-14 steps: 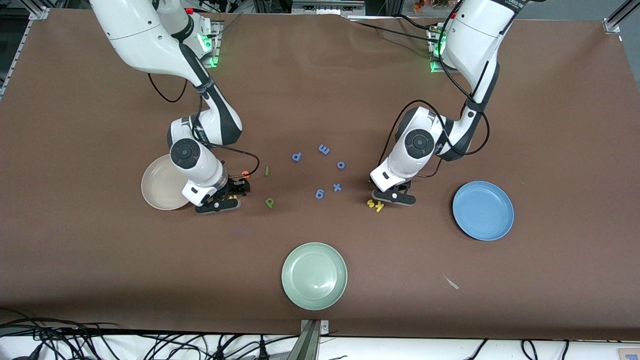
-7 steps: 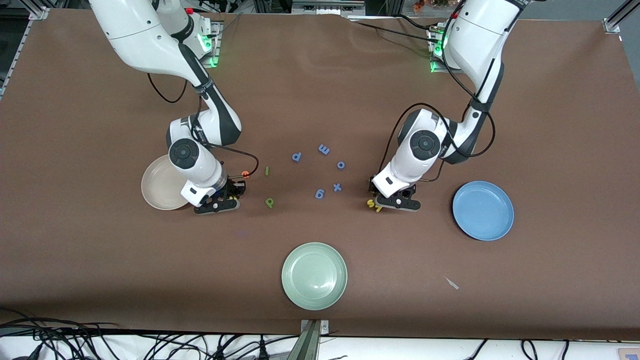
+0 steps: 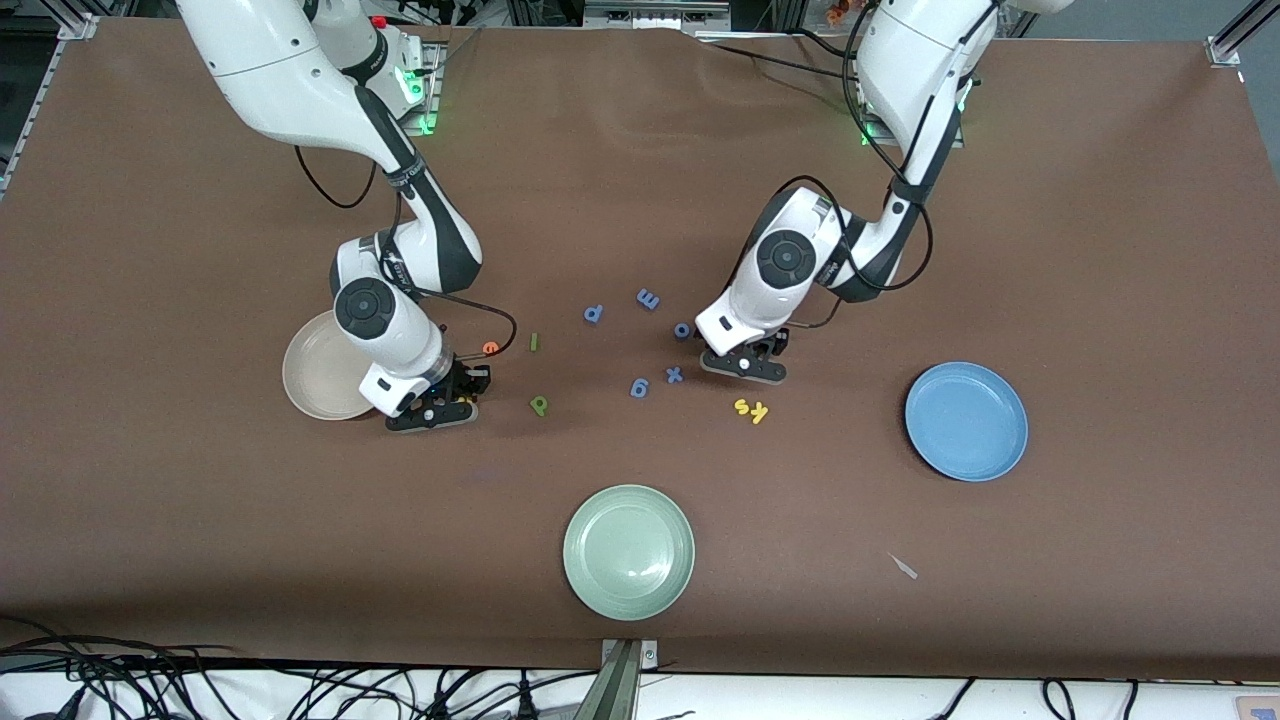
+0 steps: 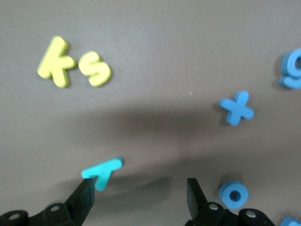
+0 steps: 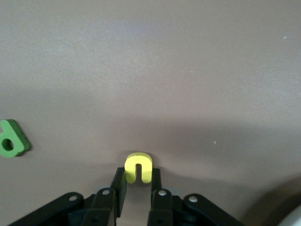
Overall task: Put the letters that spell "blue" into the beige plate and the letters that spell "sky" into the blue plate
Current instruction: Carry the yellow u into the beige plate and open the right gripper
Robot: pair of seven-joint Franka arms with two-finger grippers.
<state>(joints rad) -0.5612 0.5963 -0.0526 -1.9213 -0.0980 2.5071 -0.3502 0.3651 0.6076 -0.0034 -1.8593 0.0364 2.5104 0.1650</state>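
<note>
My right gripper (image 3: 432,412) (image 5: 138,182) is down at the table beside the beige plate (image 3: 312,372), shut on the yellow u (image 5: 138,167). The orange e (image 3: 490,348), thin green l (image 3: 534,342) and green b (image 3: 539,404) (image 5: 11,138) lie close by. My left gripper (image 3: 742,366) (image 4: 139,195) hangs open over the table between the blue o and the teal y. The teal y (image 4: 102,172) sits at the tip of one finger, not gripped. The yellow k (image 4: 55,61) and s (image 4: 95,69) lie side by side (image 3: 750,409). The blue plate (image 3: 965,420) stands toward the left arm's end.
Several blue letters lie mid-table, among them the o (image 3: 682,330) (image 4: 233,194), x (image 3: 675,375) (image 4: 236,107) and g (image 3: 639,387). A pale green plate (image 3: 628,565) sits nearer the front camera. A small scrap (image 3: 903,566) lies near the blue plate.
My left gripper has opened and moved away from the yellow k and s toward the blue o. My right gripper has closed on the yellow u, barely shifting.
</note>
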